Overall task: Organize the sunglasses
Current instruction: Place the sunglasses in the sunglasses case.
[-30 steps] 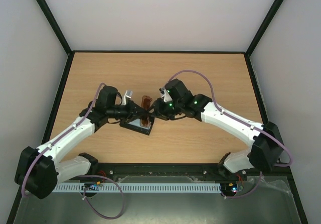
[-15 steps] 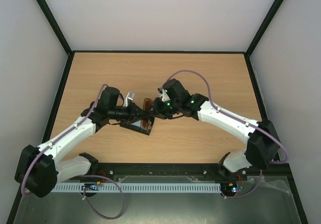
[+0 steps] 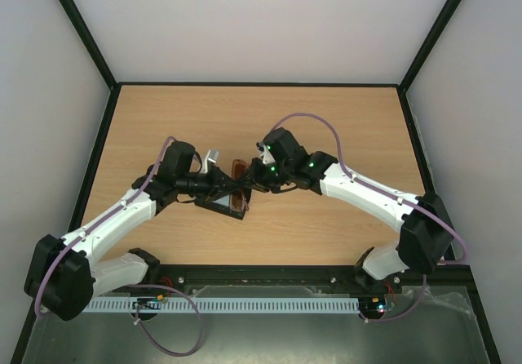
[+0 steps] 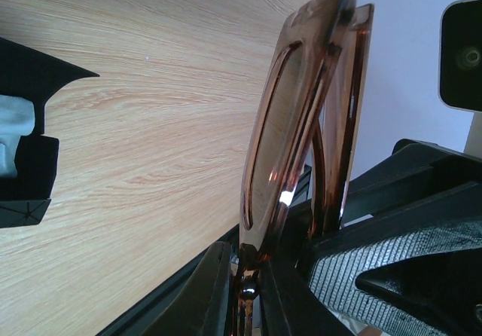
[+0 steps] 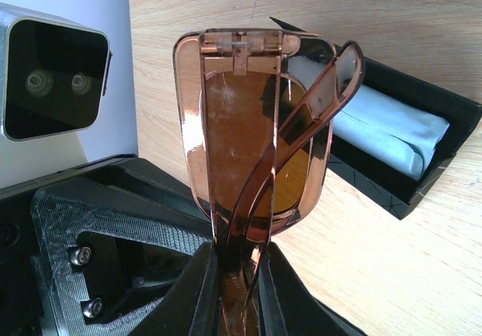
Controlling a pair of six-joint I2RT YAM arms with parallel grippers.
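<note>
The sunglasses (image 3: 239,168), amber translucent frame with arms folded, hang in the air between both grippers at the table's middle. My left gripper (image 4: 247,298) is shut on the lower edge of the sunglasses (image 4: 290,125). My right gripper (image 5: 239,276) is shut on the sunglasses (image 5: 252,125), pinching frame and folded arms. Below them lies the open black case (image 3: 222,205). In the right wrist view the case (image 5: 444,136) holds the pale blue cloth (image 5: 384,125). The case corner (image 4: 26,170) shows at the left of the left wrist view.
The wooden table (image 3: 261,119) stretches behind the arms. Black frame rails run along its edges. Both arms meet over the table's middle, close together.
The right arm has shifted slightly left and the sunglasses have moved a little with it. Both grippers stay shut on them.
</note>
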